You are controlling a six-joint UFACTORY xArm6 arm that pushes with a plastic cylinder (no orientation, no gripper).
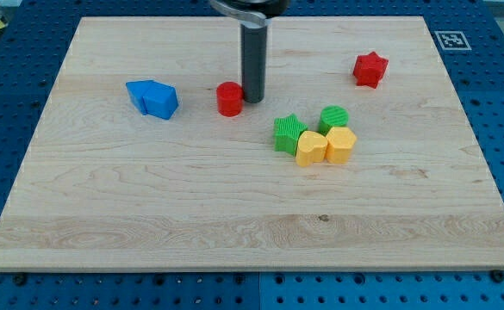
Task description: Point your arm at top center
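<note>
My tip [252, 99] rests on the wooden board [234, 207] a little above its middle, near the view's top centre. It stands right beside a red cylinder [229, 99], just to that block's right, touching or nearly so. A red star block [370, 69] lies toward the view's upper right. Two blue blocks [152, 98] sit pressed together at the left. To the lower right of the tip is a tight cluster: a green star [289, 133], a green round block [334, 118], a yellow heart-like block [310, 148] and a yellow hexagonal block [341, 145].
The board lies on a blue perforated table [10, 60]. A black-and-white marker tag [451, 40] is at the board's top right corner. The arm's dark rod [253, 52] comes down from the view's top edge.
</note>
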